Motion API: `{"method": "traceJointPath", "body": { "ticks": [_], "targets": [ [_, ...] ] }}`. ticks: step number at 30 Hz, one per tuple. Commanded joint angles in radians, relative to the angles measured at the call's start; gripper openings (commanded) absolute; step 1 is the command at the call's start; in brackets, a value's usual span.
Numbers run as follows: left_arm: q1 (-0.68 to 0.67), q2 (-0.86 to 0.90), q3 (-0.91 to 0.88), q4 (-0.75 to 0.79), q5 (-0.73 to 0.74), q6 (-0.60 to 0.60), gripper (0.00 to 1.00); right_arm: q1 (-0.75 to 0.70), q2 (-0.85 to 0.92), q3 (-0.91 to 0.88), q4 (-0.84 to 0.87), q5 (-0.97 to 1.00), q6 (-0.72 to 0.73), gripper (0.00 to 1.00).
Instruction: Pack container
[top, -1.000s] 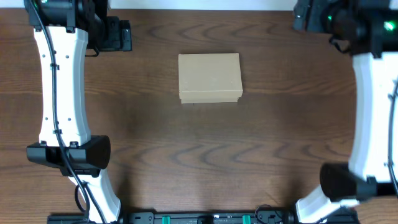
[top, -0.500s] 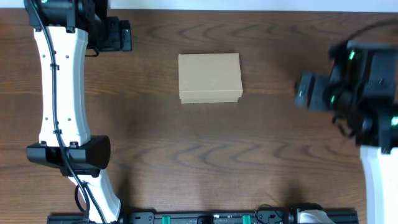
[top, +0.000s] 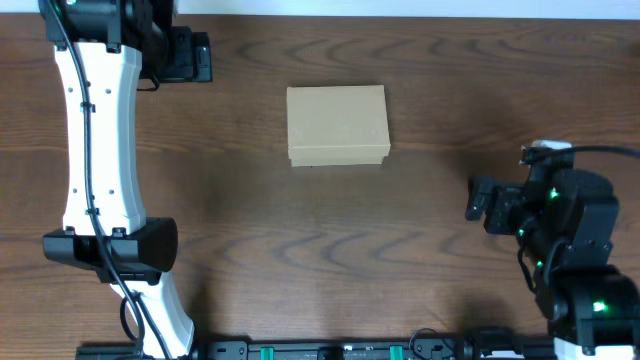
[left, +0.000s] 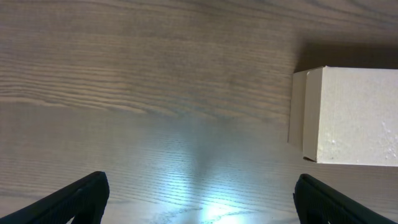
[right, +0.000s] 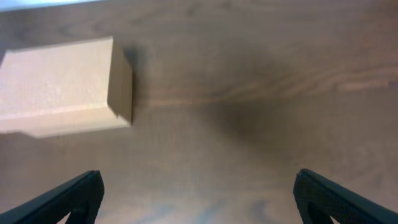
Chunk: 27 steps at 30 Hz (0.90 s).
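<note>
Status: container (top: 337, 125) sits on table (top: 300, 250), centre toward far edge, lid down, long axis L-R in overhead. Right gripper (top: 478, 200) has fingers spread wide, holding nothing; container lies ahead and off to its left, well apart. Left gripper (top: 195, 57) is spread too, empty, container ahead-right. Both abt equally far. Vs 1 s ago: right arm swung from far-right corner to near side; container and left arm unchanged.

A dark brown wood-grain bench (top: 330, 240) fills the view. A pale white strip (top: 320, 6) runs beyond the bench's far edge. Soft glare (left: 199, 186) brightens the bench's grain.
</note>
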Motion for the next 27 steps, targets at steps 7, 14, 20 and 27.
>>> {"method": "traceJointPath", "body": {
  "ticks": [7,14,20,27],
  "targets": [
    [0.002,-0.014,0.018,-0.004,-0.007,0.003,0.95,0.001,-0.202,-0.275,0.210,0.011,-0.007,0.99],
    [0.002,-0.014,0.018,-0.004,-0.007,0.003,0.96,0.001,-0.363,-0.439,0.288,0.011,-0.007,0.99],
    [0.002,-0.014,0.018,-0.004,-0.007,0.003,0.95,0.001,-0.407,-0.494,0.291,0.011,-0.007,0.99],
    [0.002,-0.014,0.018,-0.004,-0.007,0.003,0.95,0.001,-0.497,-0.575,0.327,0.011,-0.007,0.99]
  ]
}}
